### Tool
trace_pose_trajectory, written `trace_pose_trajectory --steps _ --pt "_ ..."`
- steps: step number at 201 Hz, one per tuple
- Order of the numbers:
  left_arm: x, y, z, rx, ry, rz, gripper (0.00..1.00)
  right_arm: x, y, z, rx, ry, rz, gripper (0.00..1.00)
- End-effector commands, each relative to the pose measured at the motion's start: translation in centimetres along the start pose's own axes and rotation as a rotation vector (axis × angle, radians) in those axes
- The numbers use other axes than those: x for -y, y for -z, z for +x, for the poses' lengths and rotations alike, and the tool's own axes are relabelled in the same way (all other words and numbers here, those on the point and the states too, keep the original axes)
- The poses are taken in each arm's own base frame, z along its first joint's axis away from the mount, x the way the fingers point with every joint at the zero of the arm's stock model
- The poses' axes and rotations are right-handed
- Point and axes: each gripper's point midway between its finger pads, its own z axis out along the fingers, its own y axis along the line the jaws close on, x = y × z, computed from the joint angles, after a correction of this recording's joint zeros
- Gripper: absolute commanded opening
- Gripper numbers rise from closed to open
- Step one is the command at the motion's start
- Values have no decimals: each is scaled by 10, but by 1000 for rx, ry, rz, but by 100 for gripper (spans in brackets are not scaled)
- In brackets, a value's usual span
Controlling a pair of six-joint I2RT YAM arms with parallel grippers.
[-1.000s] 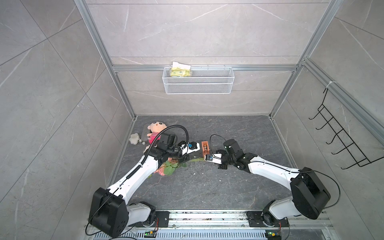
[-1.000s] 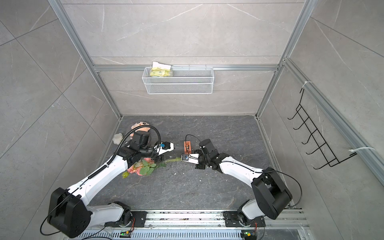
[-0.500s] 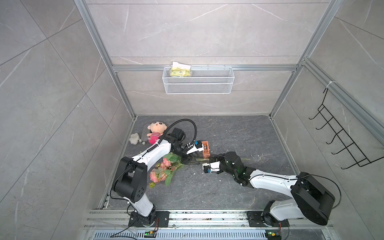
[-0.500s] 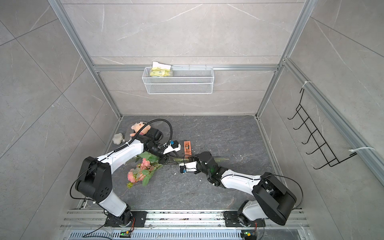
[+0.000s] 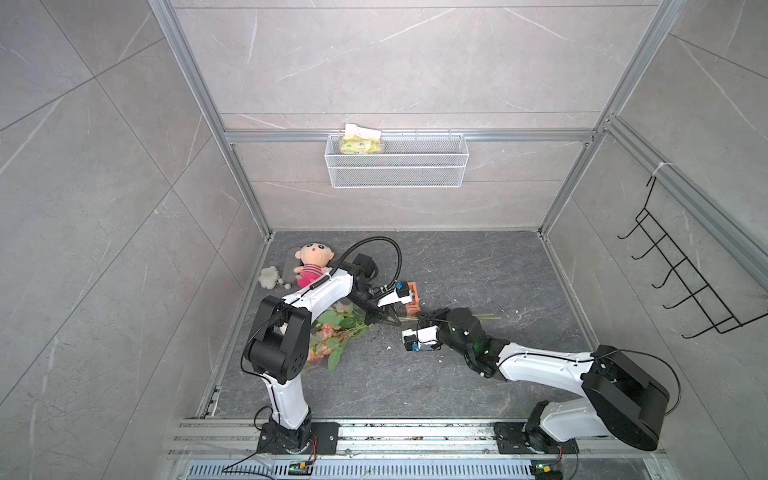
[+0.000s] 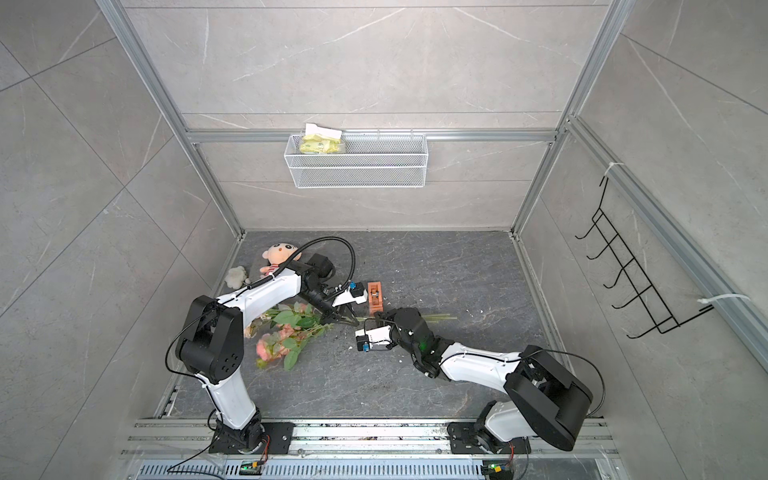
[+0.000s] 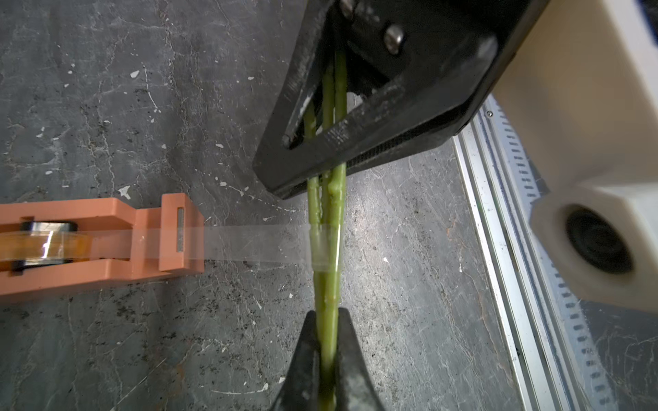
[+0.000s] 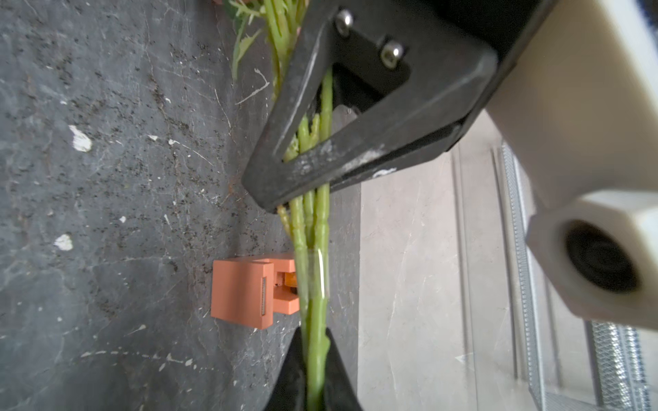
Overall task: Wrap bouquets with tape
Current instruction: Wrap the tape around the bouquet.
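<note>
- The bouquet (image 5: 330, 336) is held with its stems above the dark floor (image 5: 415, 386). In both top views its long axis runs on the 9-to-3 o'clock line, with pink blooms and leaves toward 8 o'clock and the bare stems (image 7: 325, 210) running out toward 3 o'clock.
- Both arms meet on that bare stretch.
- The left gripper (image 7: 325, 315) is clamped on the stems on the bloom side, at 9 o'clock of the taped spot.
- The right gripper (image 8: 315, 336) sits on the cut-end side, at 3 o'clock. Its jaws lie tight against the stems on both sides with no gap showing, so it reads as gripping too.
- The orange dispenser (image 5: 412, 300) stands on the floor at about 12 o'clock from the taped spot. It is just beyond the stems, apart from them and near both grippers.
- The tape (image 7: 256, 245) stretches taut from the dispenser's mouth toward 6 o'clock. It meets the stems square-on, about midway between the two grippers.
- A short clear band of it is already stuck round the stems there.
- Judgement: the next move turns on that right angle. Rolling the stems about their own axis would wind on more tape, and drawing them toward 6 o'clock would pull more off the roll.
</note>
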Motion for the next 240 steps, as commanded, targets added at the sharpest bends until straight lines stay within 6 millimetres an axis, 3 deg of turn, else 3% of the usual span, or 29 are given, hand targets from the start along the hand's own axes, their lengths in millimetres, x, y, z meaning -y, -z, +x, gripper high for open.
trace_pose_trajectory --steps 1,12,27,41,54,72,106,110,116,121,134,161,195,207,231,240 --pt "-8 9 -8 -31 -61 -135 0 -1 14 -3 -39 -200 -180 39" --pt "-17 10 -9 -51 -90 -230 0 -9 25 -5 -49 -312 -289 51" --pt "-30 12 -13 -68 -130 -369 0 -19 53 -15 -18 -449 -483 50" --pt "-39 13 -19 -84 -182 -488 0 -1 77 -24 93 -598 -555 55" --pt "-41 15 -26 -93 -225 -565 0 24 90 -19 134 -745 -557 61" --pt "-42 24 -36 -86 -285 -679 0 36 105 -10 150 -903 -636 68" --pt "-31 35 -53 -72 -473 -897 0 48 88 26 47 -1182 -775 75" --pt "-30 35 -55 -77 -499 -917 0 47 85 27 38 -1211 -815 78" --pt "-28 34 -58 -83 -534 -952 0 45 80 27 33 -1230 -869 97" --pt "-25 32 -59 -101 -565 -965 0 43 78 27 31 -1247 -926 99" --pt "-21 24 -62 -167 -637 -1010 0 44 71 24 83 -1315 -1043 100" --pt "-15 18 -67 -181 -683 -1039 0 37 45 33 57 -1356 -1075 100" --pt "-17 23 -69 -163 -698 -1089 0 7 30 38 -38 -1320 -1102 99" --pt "-18 27 -72 -148 -703 -1114 0 1 25 39 -44 -1326 -1125 89" --pt "-17 25 -71 -147 -715 -1106 0 -7 17 42 -65 -1346 -1165 56" --pt "-18 25 -70 -153 -713 -1112 0 -8 14 43 -66 -1349 -1164 53"
